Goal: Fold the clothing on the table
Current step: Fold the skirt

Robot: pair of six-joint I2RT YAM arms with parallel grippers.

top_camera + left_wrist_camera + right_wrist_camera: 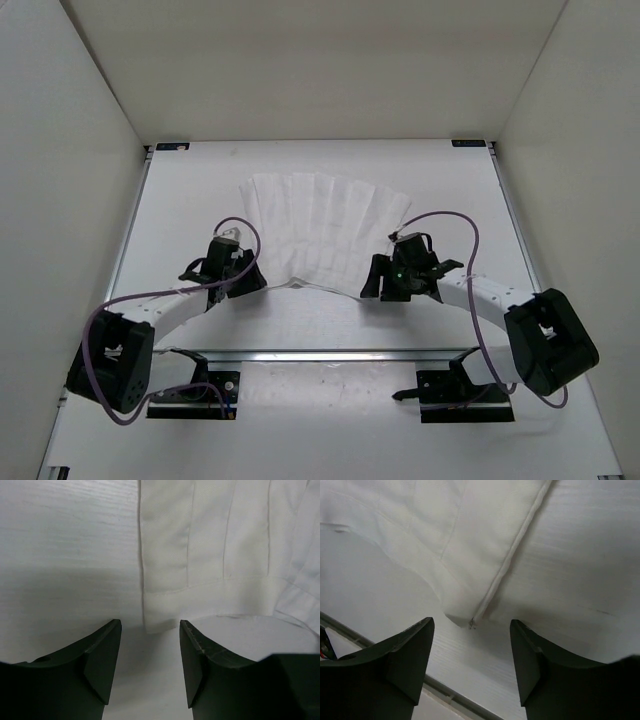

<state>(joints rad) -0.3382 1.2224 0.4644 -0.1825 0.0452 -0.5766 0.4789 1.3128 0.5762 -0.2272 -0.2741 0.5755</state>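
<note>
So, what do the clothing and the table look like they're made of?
The clothing: thin white woven fabric, matte, possibly cotton or a blend; a stitched hem and pressed crease lines show in the left wrist view. The table: hard matte white board, probably laminate; faint straight grain lines show beside the garment.

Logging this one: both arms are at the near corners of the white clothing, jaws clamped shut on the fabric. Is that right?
Not quite. The left gripper and right gripper are at the near corners of the clothing, but their jaws are open, not clamped. Both wrist views show each corner lying free on the table between spread jaws.
</note>
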